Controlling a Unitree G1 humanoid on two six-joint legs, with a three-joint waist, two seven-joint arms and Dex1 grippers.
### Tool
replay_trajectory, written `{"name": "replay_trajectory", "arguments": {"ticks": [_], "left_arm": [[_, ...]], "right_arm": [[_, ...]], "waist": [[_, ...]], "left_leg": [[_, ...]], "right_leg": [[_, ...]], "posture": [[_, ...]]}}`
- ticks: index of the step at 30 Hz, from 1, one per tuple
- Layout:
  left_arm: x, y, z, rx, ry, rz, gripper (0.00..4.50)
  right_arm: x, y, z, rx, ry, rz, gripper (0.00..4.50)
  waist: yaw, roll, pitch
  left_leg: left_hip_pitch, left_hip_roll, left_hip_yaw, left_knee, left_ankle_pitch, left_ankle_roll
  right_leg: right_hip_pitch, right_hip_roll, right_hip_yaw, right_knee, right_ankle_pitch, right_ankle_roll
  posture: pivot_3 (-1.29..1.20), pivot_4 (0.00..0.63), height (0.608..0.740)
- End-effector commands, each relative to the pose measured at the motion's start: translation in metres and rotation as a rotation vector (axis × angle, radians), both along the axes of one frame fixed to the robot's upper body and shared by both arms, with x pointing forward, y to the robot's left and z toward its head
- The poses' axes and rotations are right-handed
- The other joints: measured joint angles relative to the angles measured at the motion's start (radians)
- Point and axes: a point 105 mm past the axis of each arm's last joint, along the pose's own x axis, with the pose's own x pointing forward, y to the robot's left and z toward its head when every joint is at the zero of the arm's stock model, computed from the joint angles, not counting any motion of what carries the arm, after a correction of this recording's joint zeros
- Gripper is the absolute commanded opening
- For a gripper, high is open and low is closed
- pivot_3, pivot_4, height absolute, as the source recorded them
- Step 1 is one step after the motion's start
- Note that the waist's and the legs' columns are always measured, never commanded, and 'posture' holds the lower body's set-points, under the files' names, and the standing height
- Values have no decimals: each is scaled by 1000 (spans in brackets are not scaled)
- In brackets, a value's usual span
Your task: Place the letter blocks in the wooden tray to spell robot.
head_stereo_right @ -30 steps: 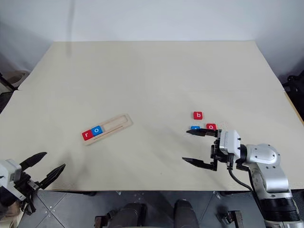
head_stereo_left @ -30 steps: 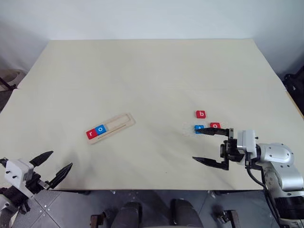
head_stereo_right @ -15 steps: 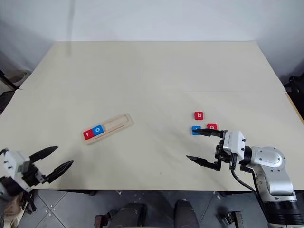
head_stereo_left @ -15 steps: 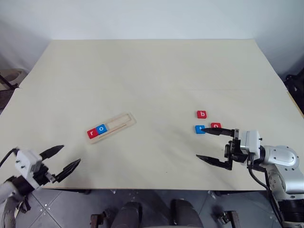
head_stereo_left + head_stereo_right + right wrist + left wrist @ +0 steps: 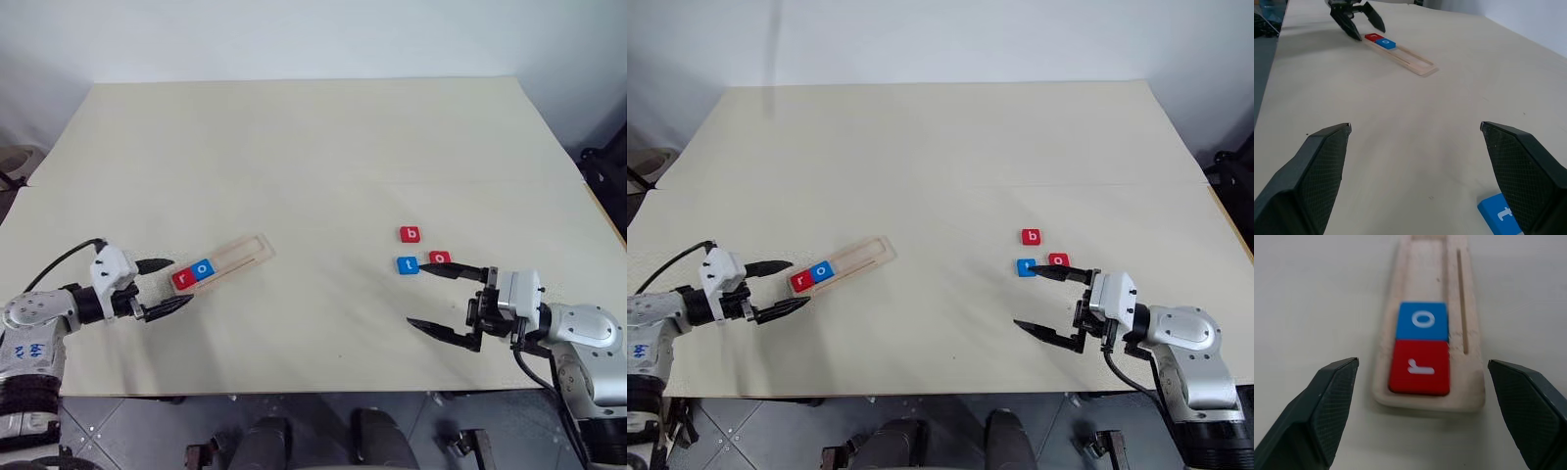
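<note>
The left gripper point(image 5: 165, 286) is spread wide, its fingers either side of the near end of the wooden tray point(image 5: 238, 257), not touching it. Right past its tips sit the red r block point(image 5: 1420, 367) and the blue o block point(image 5: 1423, 321), snug together in the tray. The right gripper point(image 5: 439, 299) is wide open too, with the blue t block point(image 5: 408, 264) and the red o block point(image 5: 440, 258) by its far finger and the red b block point(image 5: 410, 233) a bit beyond.

wooden tray point(image 5: 240, 255) holds red r point(image 5: 183, 278), blue o point(image 5: 203, 266); b, t, o loose
</note>
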Motion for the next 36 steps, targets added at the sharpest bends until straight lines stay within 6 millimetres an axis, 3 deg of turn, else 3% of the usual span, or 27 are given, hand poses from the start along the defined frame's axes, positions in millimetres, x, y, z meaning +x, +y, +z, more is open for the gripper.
{"name": "replay_trajectory", "arguments": {"ticks": [1, 19, 24, 30, 34, 36], "left_arm": [[3, 4, -3, 27, 3, 3, 4500], [13, -18, -17, -4, 69, -94, 4500], [15, -23, -20, 13, 81, -137, 3379], [18, -29, -17, -12, 54, -145, 3382], [14, -54, -4, 6, -30, -275, 3382], [10, -77, 4, 19, -49, -372, 3382]], "right_arm": [[-5, 2, 10, 9, -37, 0, 4439], [-2, 5, 11, 21, -35, 1, 4439], [-2, 5, 12, 19, -40, 0, 4500], [-3, 4, 13, 20, -42, -18, 4500], [-4, -1, 11, 14, -35, -39, 4500], [-5, -8, 11, 5, -29, -63, 4500]], "waist": [[4, 0, 0], [13, 0, 0], [15, 0, 0], [24, 0, 0], [29, 0, 0], [30, 0, 0]], "left_leg": [[0, 0, 0, 0, 0, 0], [0, -2, -1, 5, 0, 0], [0, -2, -1, 5, 0, 0], [0, -2, -1, 6, 0, 0], [0, -2, -1, 7, -1, 1], [-1, -2, -1, 7, -1, 1]], "right_leg": [[0, 0, 0, 1, 0, 0], [1, -1, 0, 3, 0, 0], [1, -1, 0, 3, 0, 0], [1, -1, 0, 3, 0, 0], [1, -1, 0, 3, 0, 0], [1, -2, 0, 3, 0, 0]], "posture": [[0, 150, 740], [0, 150, 740], [0, 150, 740], [0, 150, 740], [0, 150, 740], [0, 150, 740]]}}
